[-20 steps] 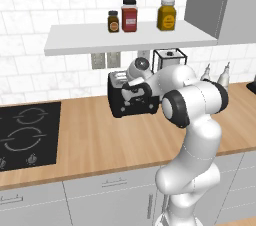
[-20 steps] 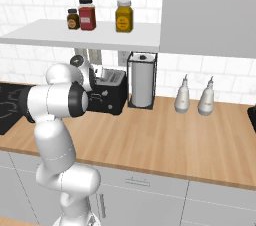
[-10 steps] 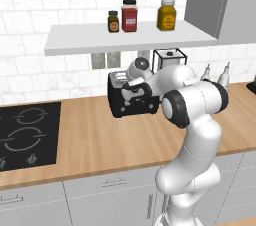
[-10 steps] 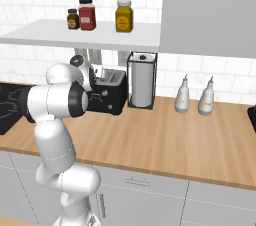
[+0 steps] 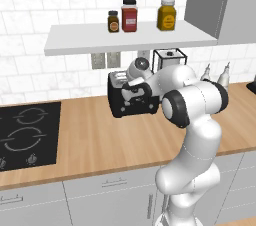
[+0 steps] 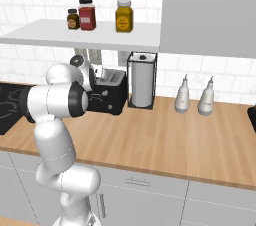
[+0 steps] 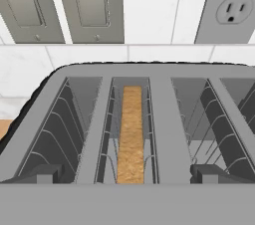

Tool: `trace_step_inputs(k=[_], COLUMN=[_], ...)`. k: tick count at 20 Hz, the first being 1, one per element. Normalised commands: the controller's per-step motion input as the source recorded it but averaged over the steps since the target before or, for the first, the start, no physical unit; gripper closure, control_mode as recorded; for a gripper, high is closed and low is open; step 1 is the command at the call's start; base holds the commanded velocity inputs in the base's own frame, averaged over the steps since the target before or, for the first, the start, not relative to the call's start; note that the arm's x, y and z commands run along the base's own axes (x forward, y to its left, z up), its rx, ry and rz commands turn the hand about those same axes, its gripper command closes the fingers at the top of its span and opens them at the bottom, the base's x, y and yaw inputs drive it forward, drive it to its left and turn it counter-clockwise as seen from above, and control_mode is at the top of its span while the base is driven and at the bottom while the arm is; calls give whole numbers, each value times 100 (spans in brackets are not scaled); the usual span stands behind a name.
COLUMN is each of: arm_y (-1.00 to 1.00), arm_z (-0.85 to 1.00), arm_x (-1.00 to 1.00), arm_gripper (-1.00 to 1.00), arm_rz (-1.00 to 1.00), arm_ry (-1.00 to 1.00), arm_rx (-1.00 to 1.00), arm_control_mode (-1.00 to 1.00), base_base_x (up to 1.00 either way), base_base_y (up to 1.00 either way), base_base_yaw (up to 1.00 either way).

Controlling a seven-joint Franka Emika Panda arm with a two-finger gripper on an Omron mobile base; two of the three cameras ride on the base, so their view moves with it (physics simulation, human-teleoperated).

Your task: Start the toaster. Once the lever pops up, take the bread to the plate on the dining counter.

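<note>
Nothing is moving since a second ago: your claw (image 7: 127, 173) is still hovering over the black boxy silver-topped toaster (image 5: 131, 101). Its jaws are standing wide, empty, straddling the slot holding the thin golden-brown bread slice (image 7: 131, 134).

A glossy white robot arm (image 5: 192, 135) built of rounded, tube-like segments, swelling into bulbous joints. Dark grey to black rings and round caps mark the joints, one large black disc facing outward at the elbow. The hand end is darker, with black and grey parts and a small round grey cap on top.
</note>
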Motion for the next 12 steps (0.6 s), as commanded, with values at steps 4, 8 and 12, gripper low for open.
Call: trace_step_inputs(k=[4, 8, 12], arm_y=[0, 0, 0], arm_z=[0, 0, 0], arm_x=[0, 0, 0], arm_gripper=[-100, -100, -100], arm_rz=[0, 0, 0], arm_ry=[0, 0, 0], arm_rx=[0, 0, 0], arm_control_mode=[-100, -100, -100], base_base_x=[0, 0, 0], base_base_y=[0, 0, 0], base_base_yaw=[0, 0, 0])
